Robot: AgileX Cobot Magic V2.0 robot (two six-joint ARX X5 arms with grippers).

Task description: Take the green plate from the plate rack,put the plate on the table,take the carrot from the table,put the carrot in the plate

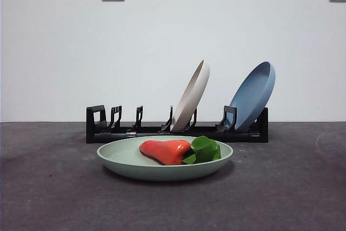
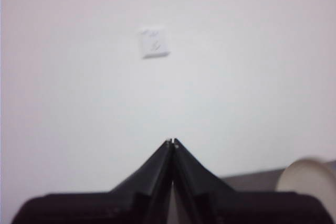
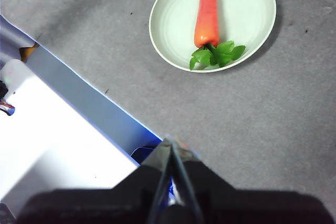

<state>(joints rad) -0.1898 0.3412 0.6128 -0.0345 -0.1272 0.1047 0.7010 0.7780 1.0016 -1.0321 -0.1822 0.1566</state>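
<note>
Front view has the carrot (image 1: 166, 151) lying in the green plate (image 1: 125, 162) on the table (image 1: 48, 187) before the plate rack (image 1: 102, 131), left wrist view shows the left gripper (image 2: 172, 141) clenched on nothing facing the wall, and right wrist view shows the right gripper (image 3: 171, 141) clenched too, well apart from the plate

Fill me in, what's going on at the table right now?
Nothing is being handled at the moment. The green plate lies flat on the table in front of the plate rack, and the carrot lies in it. A cream plate and a blue plate lean in the rack. The left gripper and right gripper are both shut, empty and drawn back from the plate.
</note>
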